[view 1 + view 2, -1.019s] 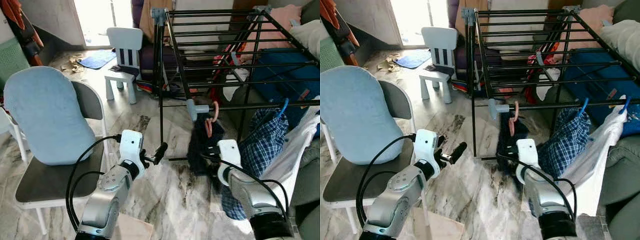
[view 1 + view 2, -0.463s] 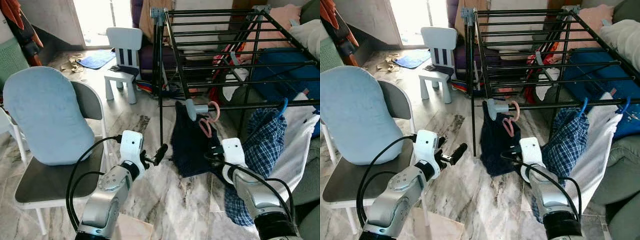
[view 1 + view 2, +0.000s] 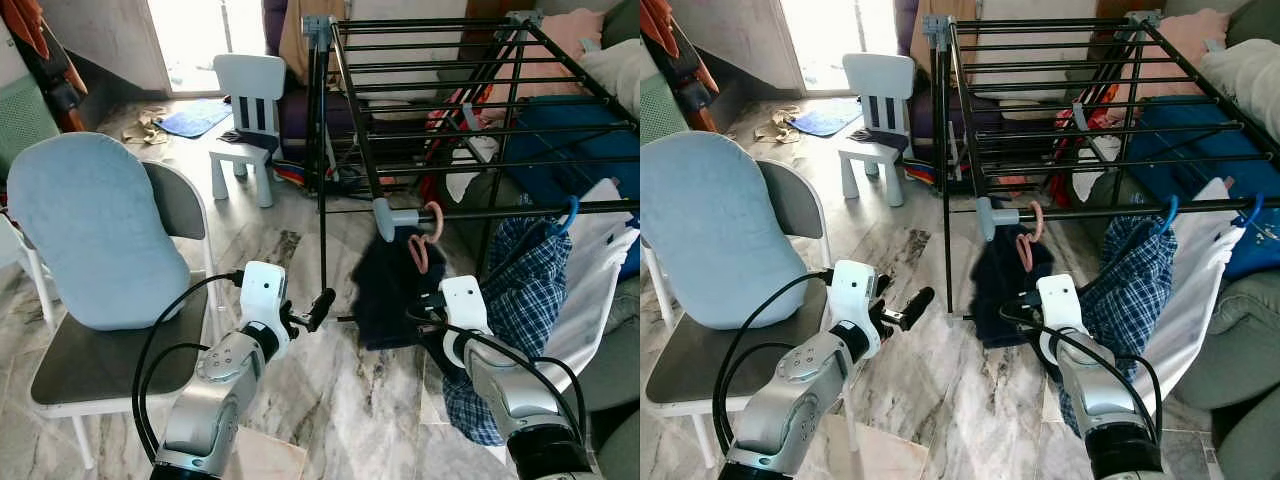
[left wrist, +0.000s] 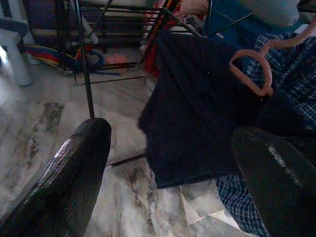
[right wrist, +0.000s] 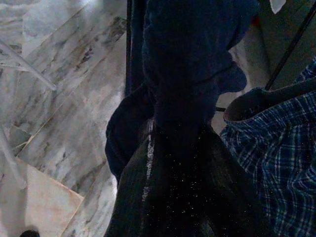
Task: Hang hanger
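Head cameras: a black drying rack (image 3: 440,110) stands on a marble floor (image 3: 300,400). A pink hanger (image 3: 424,240) carrying a dark navy garment (image 3: 390,290) has its hook looped over the rack's front rail, just beside the grey corner joint (image 3: 385,218). Further along that rail hangs a blue plaid shirt (image 3: 520,290) on a blue hanger (image 3: 566,215), next to a white garment (image 3: 600,260). The right gripper (image 3: 1035,300) sits below the rail, pressed into the navy garment; its fingers are buried in cloth, so I cannot tell from here whether they pinch it. The left gripper (image 3: 318,305) waits away from the rack, toward a chair with a light blue cushion (image 3: 90,230).

Left wrist camera: its two black fingers (image 4: 69,163) stand wide apart and hold nothing; beyond them are the pink hanger (image 4: 256,64) and navy garment (image 4: 197,108).

Right wrist camera: dark fabric (image 5: 187,89) wraps the fingers, with the plaid shirt (image 5: 276,148) alongside; the grip cannot be made out.

Risk, as I judge it: if the right gripper pulls away with cloth caught, it could drag the hook off the rail or slide the garment off the hanger.
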### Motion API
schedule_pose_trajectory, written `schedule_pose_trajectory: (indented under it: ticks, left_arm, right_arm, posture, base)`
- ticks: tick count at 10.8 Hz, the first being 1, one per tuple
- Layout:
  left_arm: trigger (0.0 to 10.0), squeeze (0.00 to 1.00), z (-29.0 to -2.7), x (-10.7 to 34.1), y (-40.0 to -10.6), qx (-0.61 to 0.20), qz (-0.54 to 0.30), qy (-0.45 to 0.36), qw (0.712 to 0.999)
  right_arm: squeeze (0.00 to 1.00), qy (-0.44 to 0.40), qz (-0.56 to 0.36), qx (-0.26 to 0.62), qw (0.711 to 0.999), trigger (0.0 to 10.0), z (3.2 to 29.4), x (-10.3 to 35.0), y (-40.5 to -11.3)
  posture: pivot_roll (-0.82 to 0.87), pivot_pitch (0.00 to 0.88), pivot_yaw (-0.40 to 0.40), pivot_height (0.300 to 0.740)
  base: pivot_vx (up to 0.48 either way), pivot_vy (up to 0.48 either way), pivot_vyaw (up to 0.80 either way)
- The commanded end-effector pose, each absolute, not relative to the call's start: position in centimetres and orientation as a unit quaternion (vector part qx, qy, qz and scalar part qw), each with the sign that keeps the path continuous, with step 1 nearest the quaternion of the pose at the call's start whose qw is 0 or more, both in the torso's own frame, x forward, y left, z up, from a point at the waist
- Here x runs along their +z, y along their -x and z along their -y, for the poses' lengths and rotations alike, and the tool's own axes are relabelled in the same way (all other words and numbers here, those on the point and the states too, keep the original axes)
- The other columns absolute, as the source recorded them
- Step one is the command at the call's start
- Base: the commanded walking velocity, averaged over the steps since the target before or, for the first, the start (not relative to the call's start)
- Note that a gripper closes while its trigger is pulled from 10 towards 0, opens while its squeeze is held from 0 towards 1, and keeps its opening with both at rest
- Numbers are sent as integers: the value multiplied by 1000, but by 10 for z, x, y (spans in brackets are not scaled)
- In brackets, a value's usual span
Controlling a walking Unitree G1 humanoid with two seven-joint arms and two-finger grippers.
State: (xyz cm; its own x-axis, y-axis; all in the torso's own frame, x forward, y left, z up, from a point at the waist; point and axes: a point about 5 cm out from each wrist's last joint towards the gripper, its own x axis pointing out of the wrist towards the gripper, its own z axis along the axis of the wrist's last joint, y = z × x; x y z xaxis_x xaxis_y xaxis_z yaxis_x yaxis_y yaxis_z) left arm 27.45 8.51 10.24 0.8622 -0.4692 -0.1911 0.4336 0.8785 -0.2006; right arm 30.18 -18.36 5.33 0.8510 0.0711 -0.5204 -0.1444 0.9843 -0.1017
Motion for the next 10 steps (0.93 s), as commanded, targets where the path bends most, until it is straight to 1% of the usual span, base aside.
schedule_pose_trajectory:
  ticks: [1, 2, 3, 4, 5, 8, 10]
  left_arm:
    - [10000, 0, -87, 107, -275, -226, -110, 75, 965]
    - [10000, 0, -91, 108, -277, -203, -98, 74, 971]
    - [10000, 0, -96, 109, -280, -171, -88, 66, 979]
    - [10000, 0, -96, 108, -281, -169, -88, 63, 980]
    - [10000, 0, -94, 108, -281, -171, -86, 61, 980]
    - [10000, 0, -94, 113, -285, -155, -69, 54, 984]
    - [10000, 0, -94, 112, -285, -154, -66, 49, 985]
  right_arm:
    - [0, 70, -258, 49, 962, 0, 186, 55, -303]
    - [0, 67, -245, 46, 966, 0, 186, 57, -304]
    - [0, 62, -217, 41, 973, 1373, 182, 63, -305]
    - [0, 58, -197, 40, 978, 10000, 178, 67, -306]
    - [0, 50, -166, 27, 985, 10000, 175, 72, -307]
    - [0, 32, -111, 26, 993, 10000, 164, 75, -301]
    - [0, 49, -95, 42, 993, 10000, 155, 75, -301]
  posture:
    - [-106, 0, 9, 740]
    - [-105, 0, 9, 740]
    - [-103, 0, 8, 740]
    - [-100, 0, 8, 740]
    - [-96, 0, 7, 740]
    - [-84, 0, 14, 740]
    - [-81, 0, 11, 740]
  base:
    - [0, 0, 0]
    - [0, 0, 0]
    - [0, 0, 0]
    - [0, 0, 0]
    - [0, 0, 0]
    - [0, 0, 0]
    - [0, 0, 0]
